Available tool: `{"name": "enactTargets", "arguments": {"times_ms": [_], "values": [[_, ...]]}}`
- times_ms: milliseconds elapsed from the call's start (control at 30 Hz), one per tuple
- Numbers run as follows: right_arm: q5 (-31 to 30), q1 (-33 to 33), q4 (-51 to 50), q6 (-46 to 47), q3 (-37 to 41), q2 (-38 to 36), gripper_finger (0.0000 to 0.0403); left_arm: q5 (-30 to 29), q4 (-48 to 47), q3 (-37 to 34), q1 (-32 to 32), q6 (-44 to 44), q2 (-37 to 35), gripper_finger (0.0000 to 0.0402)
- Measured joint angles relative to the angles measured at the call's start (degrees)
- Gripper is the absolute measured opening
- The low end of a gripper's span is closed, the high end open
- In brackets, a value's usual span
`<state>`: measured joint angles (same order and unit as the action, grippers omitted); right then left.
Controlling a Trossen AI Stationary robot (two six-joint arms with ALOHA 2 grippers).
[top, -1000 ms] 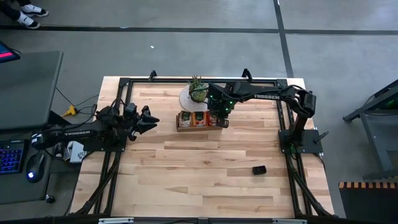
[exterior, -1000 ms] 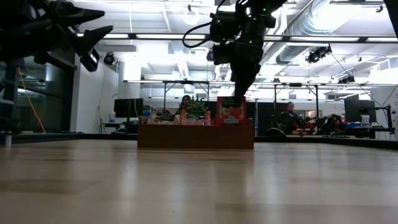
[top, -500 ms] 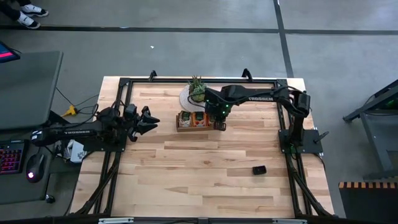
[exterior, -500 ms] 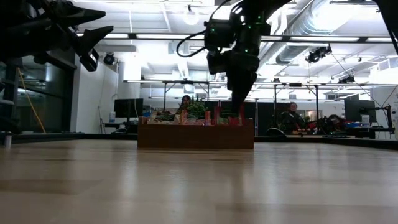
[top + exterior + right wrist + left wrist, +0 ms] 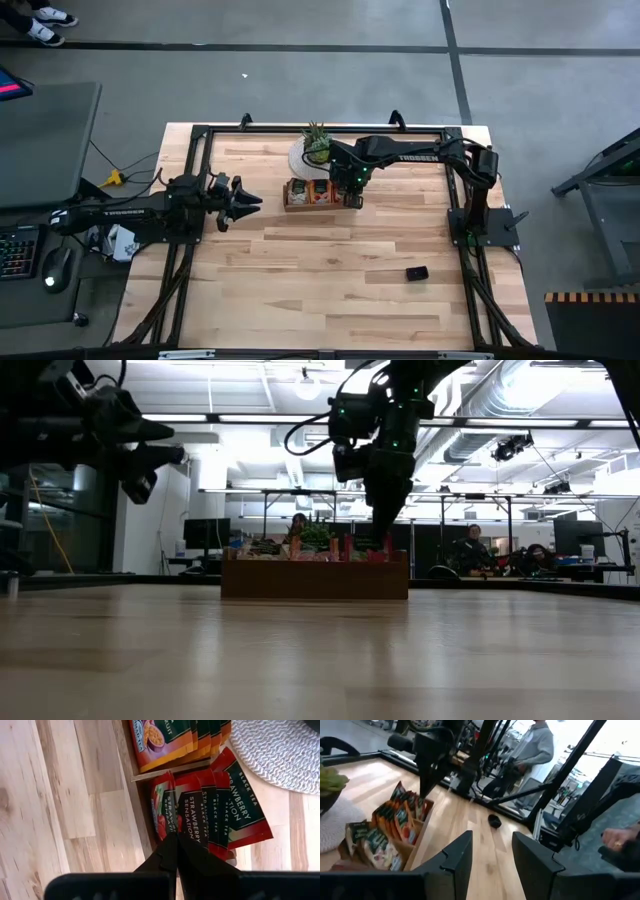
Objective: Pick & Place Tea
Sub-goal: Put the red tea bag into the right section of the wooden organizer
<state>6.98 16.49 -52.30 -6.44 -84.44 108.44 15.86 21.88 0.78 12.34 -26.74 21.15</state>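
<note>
Right pincer (image 5: pixel 176 845) clenched on a tea sachet (image 5: pixel 192 817) (in the tray's (image 5: pixel 300 203) end compartment); left pincer (image 5: pixel 250 200) released.

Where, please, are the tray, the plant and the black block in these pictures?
Tray (image 5: pixel 314 580): low view, its front wall.
Plant (image 5: pixel 318 143): high view, its green leaves.
Black block (image 5: pixel 417 273): high view, its top face.

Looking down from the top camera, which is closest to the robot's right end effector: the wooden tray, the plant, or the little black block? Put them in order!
1. The wooden tray: the right end effector, shut, sits at the tray's right end among the tea.
2. The plant: just behind the tray, toward the table's back edge.
3. The black block: far off toward the front right.
</note>
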Motion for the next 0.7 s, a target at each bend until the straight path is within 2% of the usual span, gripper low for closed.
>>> {"name": "enactTargets", "arguments": {"times_ms": [300, 567, 700], "values": [[0.0, 0.0, 0.3, 0.6, 0.0, 0.0, 0.0000, -2.6, 0.7, 0.0, 0.0, 2.5, 0.0, 0.0138], [1.3, 0.0, 0.7, 0.9, 0.0, 0.0, 0.0001, -2.7, 0.7, 0.0, 0.0, 2.5, 0.0, 0.0138], [4.4, 0.0, 0.9, 1.1, 0.0, -0.3, 0.0023, -2.7, 0.7, 0.0, 0.0, 2.5, 0.0, 0.0138]]}}
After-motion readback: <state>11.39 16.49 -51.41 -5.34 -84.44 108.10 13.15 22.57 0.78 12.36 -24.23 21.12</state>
